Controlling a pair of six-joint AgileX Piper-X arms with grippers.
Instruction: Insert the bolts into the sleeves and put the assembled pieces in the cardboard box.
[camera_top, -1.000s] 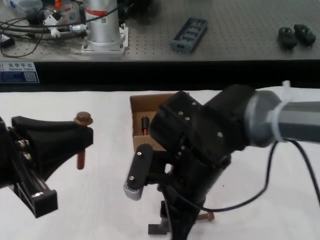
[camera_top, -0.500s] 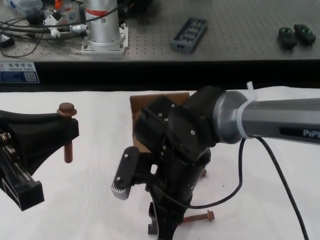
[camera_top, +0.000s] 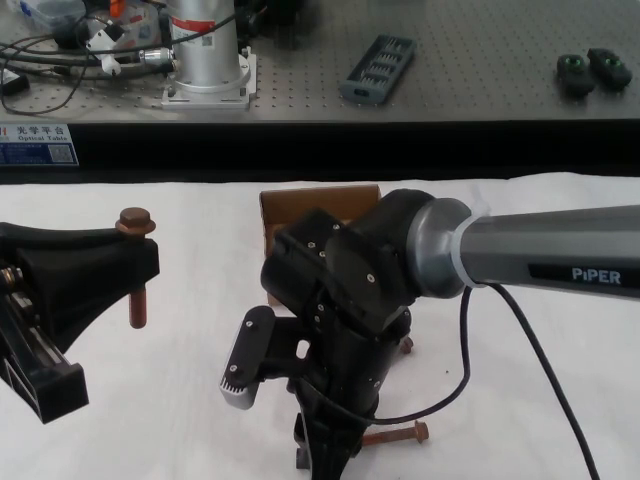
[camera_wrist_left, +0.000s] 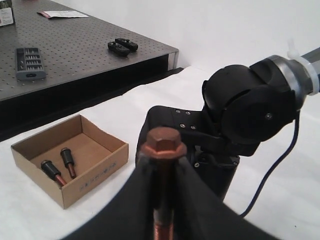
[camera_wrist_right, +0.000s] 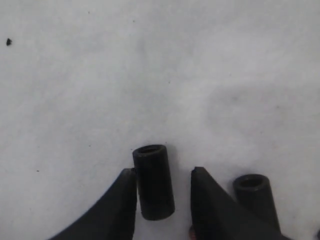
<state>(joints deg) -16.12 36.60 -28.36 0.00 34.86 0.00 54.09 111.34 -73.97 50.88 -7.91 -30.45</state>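
My left gripper hangs at the left above the cloth, shut on a copper bolt held upright with its hex head on top. My right gripper points straight down near the front of the bench, open, with its fingers on either side of a black sleeve lying on the white cloth. A second black sleeve lies just beside one finger. The cardboard box holds two assembled pieces; in the high view the box sits behind the right arm.
A loose copper bolt lies on the cloth by the right arm's gripper end, its cable looping beside it. A dark perforated bench with tools runs along the back. Open white cloth spreads to the right.
The right arm has swung left and lowered toward the front of the bench. The left gripper carried its bolt a little leftward, then held still.
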